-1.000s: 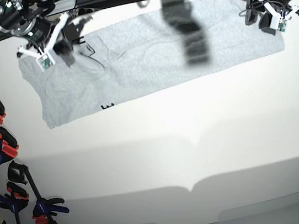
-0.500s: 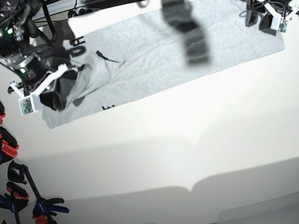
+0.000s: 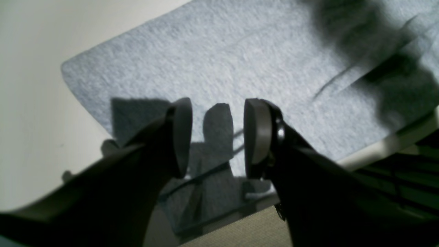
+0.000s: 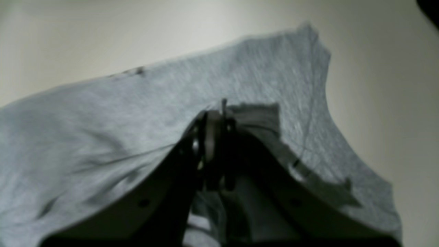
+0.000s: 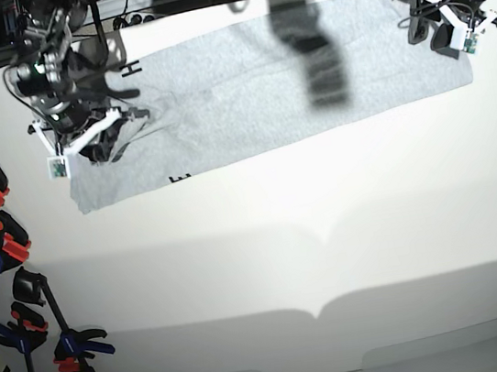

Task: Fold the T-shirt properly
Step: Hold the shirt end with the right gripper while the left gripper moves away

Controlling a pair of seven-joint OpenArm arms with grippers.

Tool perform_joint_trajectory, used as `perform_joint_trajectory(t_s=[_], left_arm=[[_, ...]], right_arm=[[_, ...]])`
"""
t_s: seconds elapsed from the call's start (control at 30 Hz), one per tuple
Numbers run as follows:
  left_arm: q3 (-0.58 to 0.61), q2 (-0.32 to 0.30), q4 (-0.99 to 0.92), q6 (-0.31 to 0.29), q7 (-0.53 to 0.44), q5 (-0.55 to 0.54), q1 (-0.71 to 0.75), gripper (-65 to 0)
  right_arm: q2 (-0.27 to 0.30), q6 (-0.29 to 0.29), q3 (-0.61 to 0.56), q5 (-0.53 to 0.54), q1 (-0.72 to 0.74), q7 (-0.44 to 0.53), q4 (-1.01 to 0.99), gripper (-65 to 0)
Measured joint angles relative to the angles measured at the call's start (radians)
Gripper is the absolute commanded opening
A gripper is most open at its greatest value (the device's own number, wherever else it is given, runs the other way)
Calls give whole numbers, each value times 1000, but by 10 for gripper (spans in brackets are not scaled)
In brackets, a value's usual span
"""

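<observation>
Spread flat across the far side of the white desk (image 5: 265, 239): the T-shirt (image 5: 253, 84), light grey, long axis running side to side in the base view and dipping slightly toward the near-left corner. Black lettering peeking out at two spots near the left end, so print side probably turned partly under there. At that left end, right gripper (image 4: 215, 151) with fingers clenched on a pinch of fabric, cloth bunched and lifted around the grip and draping away from it in the wrist view; held that way, most likely, to lay down this end's far edge, already folded inward, and let it go. At the opposite end, left gripper (image 3: 216, 137) hovering above the shirt's corner near the far desk edge, fingers (image 3: 255, 133) released with a clear gap and nothing between them; seemingly poised to take that corner or pin it. Off to the near-left side, well apart from the shirt, a cluster of clamps (image 5: 12, 284)
</observation>
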Motion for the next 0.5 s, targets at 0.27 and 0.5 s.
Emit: perform_joint_trajectory(t_s=[0.27,0.5], left_arm=[[0,1,0,0,0,0,0,-417],[0,1,0,0,0,0,0,-417]], right_arm=[[8,58,0,-78,108,-36,-94,-554],[24,68,0,-26,105,-107,-68,-376]])
